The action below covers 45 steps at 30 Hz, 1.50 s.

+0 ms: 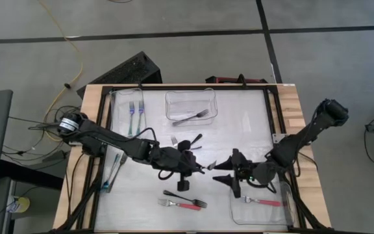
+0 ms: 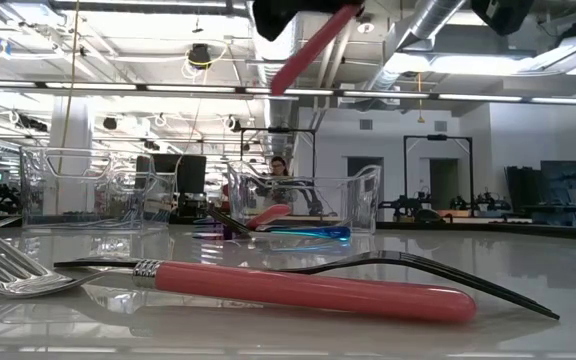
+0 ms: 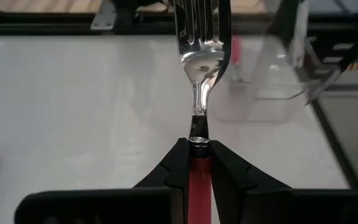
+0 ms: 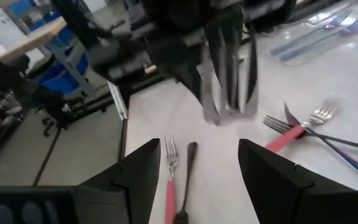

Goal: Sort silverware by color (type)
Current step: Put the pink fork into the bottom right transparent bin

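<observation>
1. Red-handled fork point(image 3: 199, 93) held in the left pincer point(image 3: 197, 163) above the middle of the worktop point(image 1: 239, 123); fingers clamp the red handle just behind the metal collar, tines pointing toward the right arm.
2. Low view shows the same fork point(image 2: 313, 45) up in the air, handle slanted, clear of the surface.
3. Right pincer point(image 4: 199, 158) partly open, holding nothing, facing the fork's tines from just beside them; it hangs over the worktop near the front-right tub point(image 1: 261, 207).
4. Front-right tub holds one red-handled fork point(image 1: 260, 201).
5. Rear tub point(image 1: 191, 106) holds one dark fork point(image 1: 191, 118).
6. Front centre of worktop: a red fork point(image 1: 179, 205) and a black fork point(image 1: 184, 198) lying side by side, touching.
7. Left side: two forks point(image 1: 136, 116) with bluish handles side by side at the rear; more teal-handled forks point(image 1: 112, 170) nearer the front edge.
8. Small loose forks point(image 1: 186, 140) near centre, partly hidden by the left arm.
</observation>
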### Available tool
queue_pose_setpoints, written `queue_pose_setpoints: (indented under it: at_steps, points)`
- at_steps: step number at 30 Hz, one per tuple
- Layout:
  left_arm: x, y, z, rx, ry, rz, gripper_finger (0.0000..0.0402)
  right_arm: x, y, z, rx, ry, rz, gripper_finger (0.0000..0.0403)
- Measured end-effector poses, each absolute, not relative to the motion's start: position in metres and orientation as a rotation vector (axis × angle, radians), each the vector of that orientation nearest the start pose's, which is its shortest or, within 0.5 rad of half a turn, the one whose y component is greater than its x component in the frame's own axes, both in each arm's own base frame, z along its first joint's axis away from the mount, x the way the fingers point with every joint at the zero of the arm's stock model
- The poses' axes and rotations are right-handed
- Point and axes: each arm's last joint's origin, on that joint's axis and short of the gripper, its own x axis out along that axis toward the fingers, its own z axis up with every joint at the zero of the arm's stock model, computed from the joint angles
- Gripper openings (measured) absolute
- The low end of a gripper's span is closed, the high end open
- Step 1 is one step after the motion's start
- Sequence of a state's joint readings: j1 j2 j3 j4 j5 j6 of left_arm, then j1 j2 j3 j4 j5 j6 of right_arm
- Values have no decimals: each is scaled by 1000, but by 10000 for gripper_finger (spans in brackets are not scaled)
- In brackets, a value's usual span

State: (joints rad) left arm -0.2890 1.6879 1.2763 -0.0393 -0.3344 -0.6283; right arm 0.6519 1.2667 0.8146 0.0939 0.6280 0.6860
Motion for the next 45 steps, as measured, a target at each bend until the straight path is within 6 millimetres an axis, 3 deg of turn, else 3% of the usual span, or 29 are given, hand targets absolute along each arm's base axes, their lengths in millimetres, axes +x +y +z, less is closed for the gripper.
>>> queue_pose_setpoints:
  at_steps: [6, 14, 33, 45]
  points:
    - [372, -97, 283, -453, 348, 302, 25, 230, 148, 273, 529, 246, -113, 238]
    - [368, -92, 279, -406, 330, 465, 25, 233, 137, 275, 559, 142, -305, 228]
    - [367, -78, 272, -387, 394, 538, 25, 252, 99, 280, 595, 31, -487, 213]
    - [368, -62, 270, -358, 415, 592, 25, 255, 85, 271, 694, 66, -558, 155]
